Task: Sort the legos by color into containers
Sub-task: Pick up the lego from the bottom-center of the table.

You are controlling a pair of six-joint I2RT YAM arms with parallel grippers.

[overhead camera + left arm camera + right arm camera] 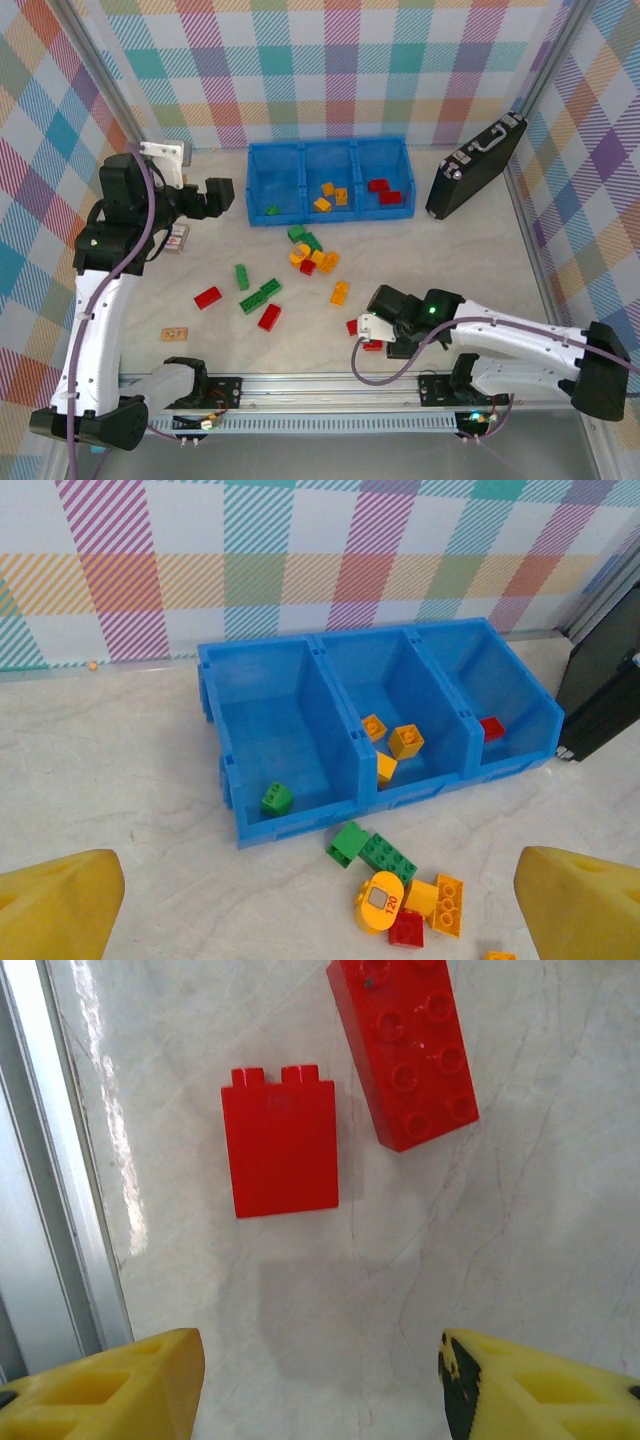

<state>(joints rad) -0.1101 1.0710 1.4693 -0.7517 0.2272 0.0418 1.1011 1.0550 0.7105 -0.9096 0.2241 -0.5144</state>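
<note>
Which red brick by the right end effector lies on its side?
The smaller red brick; studs point sideways, unlike the long red brick, studs up.

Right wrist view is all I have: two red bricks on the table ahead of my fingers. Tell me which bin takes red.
Observer: The right compartment of the blue tray already holds two red bricks.
Operator: Report the left arm.
Observer: The left gripper hovers open and empty, just left of the tray.
Operator: Give me the other bins.
Observer: Three orange-yellow bricks lie in the middle compartment, and one green brick lies in the left compartment.
</note>
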